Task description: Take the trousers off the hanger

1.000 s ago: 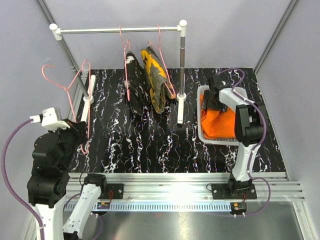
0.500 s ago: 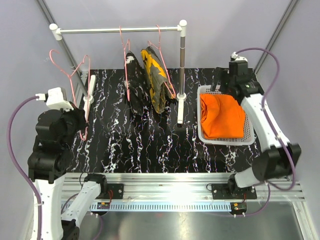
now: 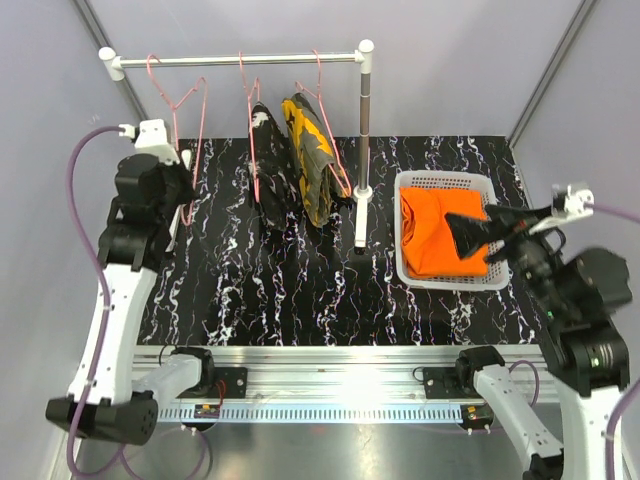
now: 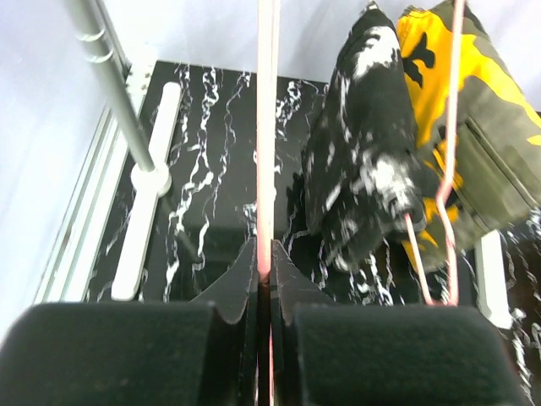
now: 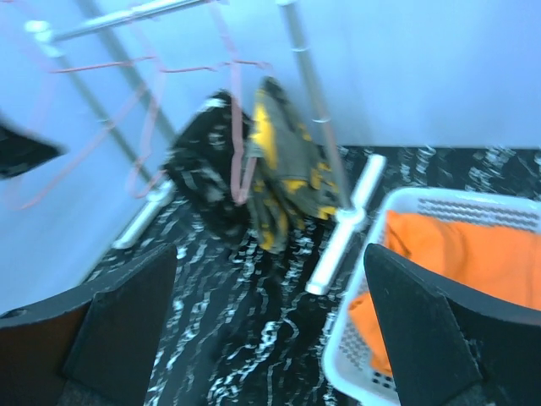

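Note:
An empty pink hanger [image 3: 192, 115] has its hook at the left end of the rail [image 3: 235, 60]. My left gripper [image 3: 183, 188] is shut on its lower wire [image 4: 267, 127], which runs up between the left gripper's [image 4: 265, 262] jaws. The black speckled trousers [image 3: 270, 185] [image 4: 363, 161] and the camouflage trousers [image 3: 315, 160] [image 4: 486, 135] hang on two pink hangers mid-rail. The orange trousers [image 3: 440, 230] [image 5: 473, 254] lie in the white basket [image 3: 405, 262]. My right gripper [image 3: 465, 235] [image 5: 270, 296] hovers above the basket's near right side, open, with nothing between its fingers.
The rack's right post [image 3: 366, 110] and its white foot bar [image 3: 360, 215] stand between the hanging trousers and the basket. The left post [image 4: 114, 89] and its foot bar [image 4: 148, 194] are beside my left gripper. Grey walls enclose the black marbled table [image 3: 300, 290].
My left arm has carried the empty hanger back, bringing its hook to the rail. My right arm has risen from the basket, its jaws spread wide.

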